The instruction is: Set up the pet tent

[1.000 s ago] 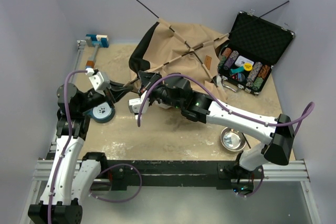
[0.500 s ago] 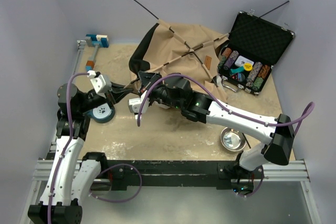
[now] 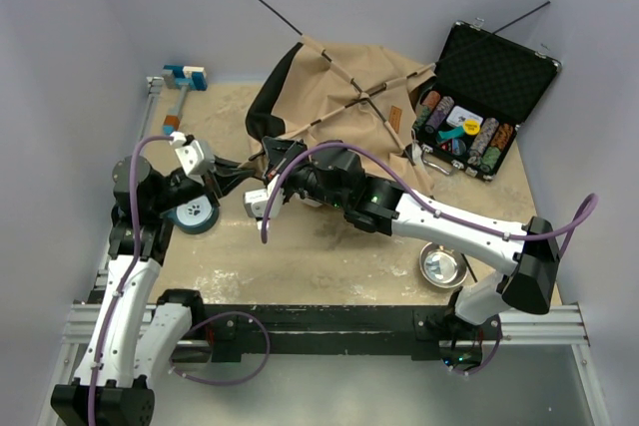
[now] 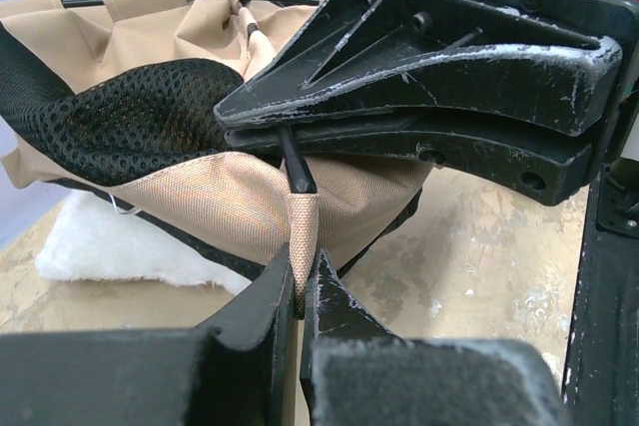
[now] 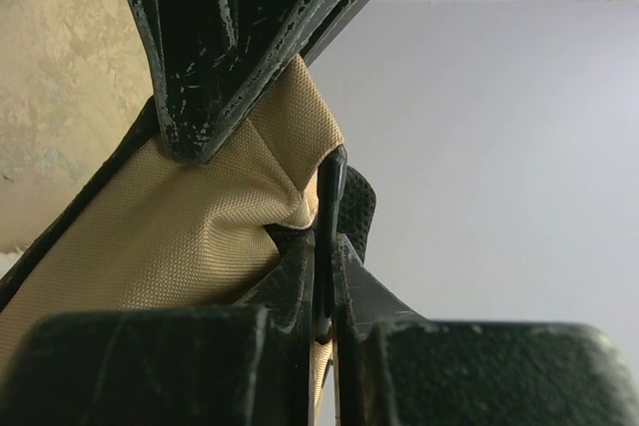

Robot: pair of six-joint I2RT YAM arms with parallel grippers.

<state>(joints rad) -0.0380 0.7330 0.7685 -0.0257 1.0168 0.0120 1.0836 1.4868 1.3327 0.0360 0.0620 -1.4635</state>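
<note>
The pet tent (image 3: 344, 87) slumps at the far middle of the bench (image 3: 329, 246), light, floppy cloth on springy poles. The left gripper (image 4: 303, 271) pinches its tan corner sleeve (image 4: 301, 221). The right gripper (image 5: 324, 276) clamps the thin pole tip (image 5: 329, 182). Those look like the firmest holds.

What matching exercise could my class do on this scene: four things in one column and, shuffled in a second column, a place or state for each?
Things:
1. pet tent
2. metal bowl
3. chip case
4. blue roll

Places or states:
A. far right corner, lid open
B. left side
C. near right corner
D. middle to far side, rumpled, poles crossed

Pairs: 1-D, 2-C, 3-A, 4-B
</note>
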